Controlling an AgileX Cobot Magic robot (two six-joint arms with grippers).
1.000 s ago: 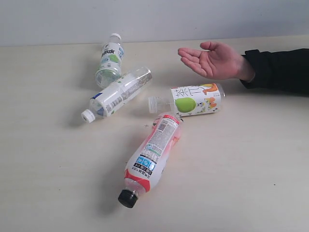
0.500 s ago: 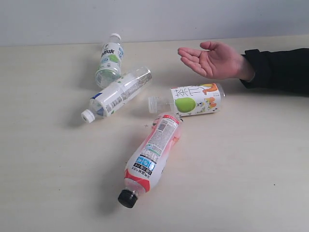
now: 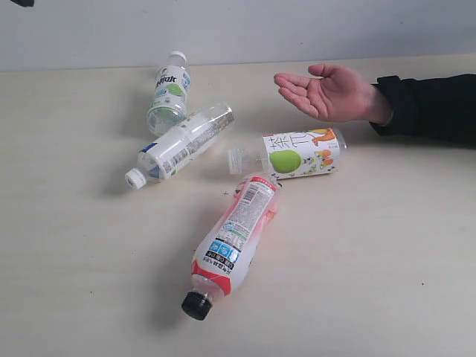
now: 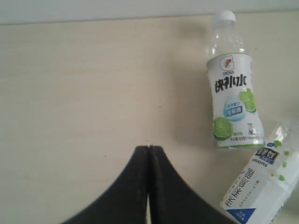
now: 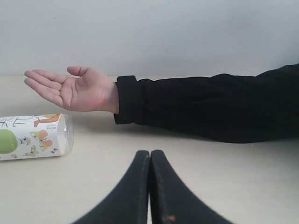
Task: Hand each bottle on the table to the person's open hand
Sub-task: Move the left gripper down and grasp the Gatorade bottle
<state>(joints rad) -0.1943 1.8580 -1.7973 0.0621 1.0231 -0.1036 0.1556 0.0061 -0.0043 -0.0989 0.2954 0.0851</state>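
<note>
Table (image 3: 387, 253): pale wood-look top carrying four clear bottles, all lying on their sides, none yet handed over. Lime-label bottle (image 3: 169, 91): white cap, at the far left. White-and-green bottle (image 3: 184, 143): white cap, just beside the lime-label bottle, its side close to that one's base if not touching. Apple-and-orange bottle (image 3: 299, 154): short, near the middle, and the one nearest the person's hand (image 3: 331, 93), which is held palm up over the far right of the table with a black sleeve (image 3: 431, 108) behind it. Red-label bottle (image 3: 236, 230): black cap toward the camera, base touching or nearly touching the apple-and-orange bottle. Left gripper (image 4: 148, 149): fingers pressed together, empty, over bare table with the lime-label and white-and-green bottles off to one side. Right gripper (image 5: 150, 153): fingers pressed together, empty, facing the hand, with the apple-and-orange bottle near it. Step in hand, as judged: choosing and reaching for a first bottle. Handling notes: the jaws must part before any descent. The apple-and-orange bottle looks the natural first pick for the right arm, being closest to the palm. Grip it across the middle of the body, square to its long axis, since a round bottle on its side will roll if one finger nudges it first. Lift it clear of the red-label bottle so as not to drag that one along. Set it into the palm and let go only once it rests there.
</note>
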